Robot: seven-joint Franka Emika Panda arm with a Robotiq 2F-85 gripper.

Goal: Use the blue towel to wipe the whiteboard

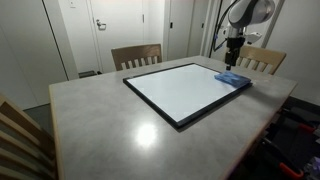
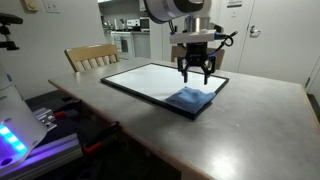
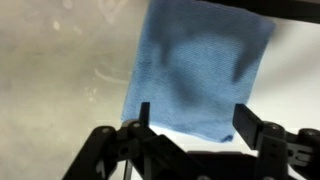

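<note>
— What is shown in an exterior view?

— The whiteboard (image 1: 185, 92) is seen lying flat on the grey table (image 1: 100, 125). The blue towel (image 1: 232, 78) is laid on the board's corner nearest the arm, partly over the black frame. The gripper (image 1: 233, 52) is held above it, pointing down. How far its jaws are spread cannot be told at this distance.

— And in an exterior view with the gripper (image 2: 196, 76) closer to the camera?

— The jaws are seen spread wide, just above the blue towel (image 2: 190, 99) and apart from it. The cloth is rumpled at the near corner of the whiteboard (image 2: 150, 80).

— What is given by the wrist view?

— The blue towel (image 3: 200, 70) is seen spread on the glossy white whiteboard (image 3: 70, 80), framed by the gripper (image 3: 193, 112). The jaws stand wide, one to each side, and the cloth is not clasped.
</note>
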